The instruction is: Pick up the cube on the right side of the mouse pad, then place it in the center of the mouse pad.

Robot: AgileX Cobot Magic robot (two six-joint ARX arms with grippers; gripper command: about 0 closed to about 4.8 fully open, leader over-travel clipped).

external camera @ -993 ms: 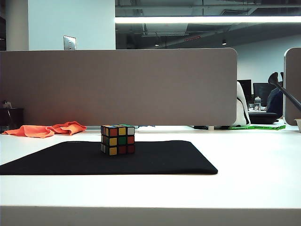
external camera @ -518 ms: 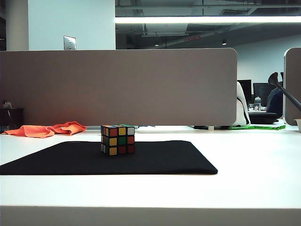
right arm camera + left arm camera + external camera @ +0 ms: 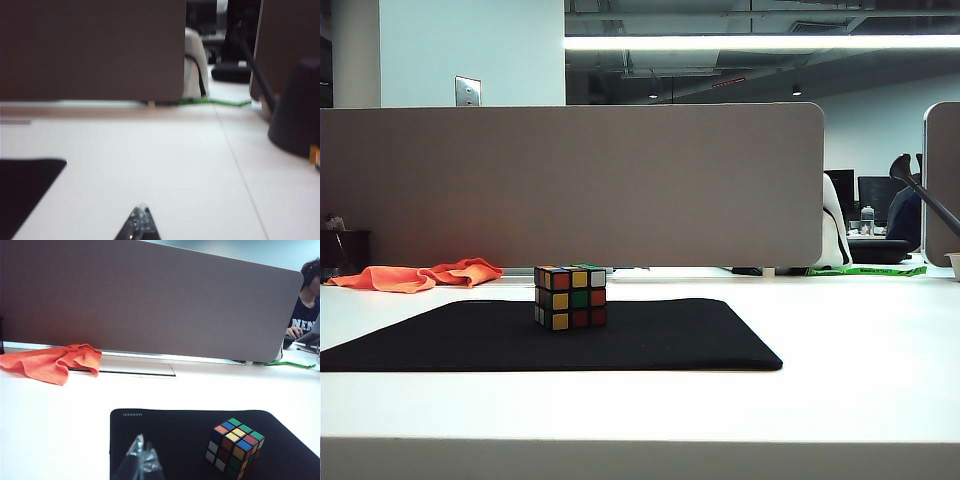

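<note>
Nothing has shifted on the desk (image 3: 860, 400) in the last second: the mouse pad (image 3: 670, 340) lies flat with the cube (image 3: 570, 296) resting on it near its middle, so placement looks done. My right hand (image 3: 139, 220) hangs clenched, empty, beside the pad; my left hand (image 3: 142, 460) hovers clenched well back from the cube.

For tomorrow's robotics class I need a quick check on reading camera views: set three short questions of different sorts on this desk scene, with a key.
1. True or false: the cube rests on the mouse pad.
2. Which lies behind the pad near the partition: A) orange cloth, B) blue mug, C) keyboard?
3. Fill in: the right tool is over bare white ____, its jaws shut.

Key
1. True.
2. A.
3. Table. The left tool sits back short of the pad, well apart from the cube, jaws shut too.
</note>
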